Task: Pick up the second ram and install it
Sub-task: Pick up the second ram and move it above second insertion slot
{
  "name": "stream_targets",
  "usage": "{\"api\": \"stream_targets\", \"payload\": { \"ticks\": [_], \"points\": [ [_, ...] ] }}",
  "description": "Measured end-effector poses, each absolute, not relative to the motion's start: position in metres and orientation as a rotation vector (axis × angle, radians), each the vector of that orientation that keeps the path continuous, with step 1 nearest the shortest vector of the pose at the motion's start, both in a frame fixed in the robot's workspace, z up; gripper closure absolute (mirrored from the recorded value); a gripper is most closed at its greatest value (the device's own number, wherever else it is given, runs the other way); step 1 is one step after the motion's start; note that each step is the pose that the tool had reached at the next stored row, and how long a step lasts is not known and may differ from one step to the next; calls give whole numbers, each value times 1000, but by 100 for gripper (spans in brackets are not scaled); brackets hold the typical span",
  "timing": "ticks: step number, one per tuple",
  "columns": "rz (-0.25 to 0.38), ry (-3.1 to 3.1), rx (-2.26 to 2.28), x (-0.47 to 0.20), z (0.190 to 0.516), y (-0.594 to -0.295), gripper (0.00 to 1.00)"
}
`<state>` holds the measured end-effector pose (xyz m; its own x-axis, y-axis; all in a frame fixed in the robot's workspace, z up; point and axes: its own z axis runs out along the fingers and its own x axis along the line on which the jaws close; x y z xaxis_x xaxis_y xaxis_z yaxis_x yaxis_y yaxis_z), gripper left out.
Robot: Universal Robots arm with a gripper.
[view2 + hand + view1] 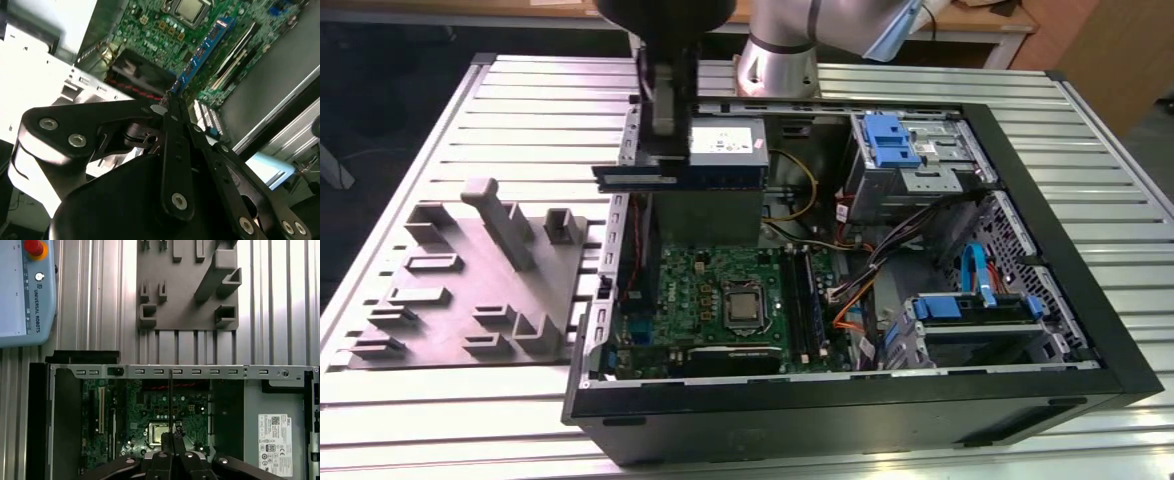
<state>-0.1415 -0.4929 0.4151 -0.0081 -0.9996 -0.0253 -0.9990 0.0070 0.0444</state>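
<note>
second ram (638, 178) gripped between narrow fingers (175, 131) of gripper (169, 103), held level above open computer case (854, 405), over green motherboard (700, 280), grey holder tray (454, 305) beside case on slatted surface (547, 95)

An open black computer case (854, 415) fills the centre and right of the exterior view, lying on a slatted metal table (467, 420). Inside, a green motherboard (707, 290) sits lower centre, a grey power supply (731, 150) above it and a blue drive bracket (887, 140) upper right. A grey fixture plate (467, 290) lies at the frame's left, beside the case.
</note>
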Motion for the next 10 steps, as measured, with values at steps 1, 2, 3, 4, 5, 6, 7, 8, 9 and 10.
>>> {"api": "stream_targets", "payload": {
  "ticks": [1,2,3,4,5,6,7,8,9,10],
  "points": [
    [-77,-2220,2203,-138,415,-493,89],
    [-77,-2219,2203,-134,415,-493,89],
    [-77,-2219,2203,-130,415,-493,89],
    [-77,-2220,2203,-127,415,-493,89],
    [-77,-2220,2203,-123,415,-493,89],
    [-77,-2220,2203,-119,415,-493,89],
    [-77,-2219,2203,-115,415,-493,89],
    [-77,-2219,2203,-112,415,-493,89],
    [-77,-2220,2203,-108,415,-493,89],
    [-77,-2220,2203,-105,415,-493,89]
  ]
}}
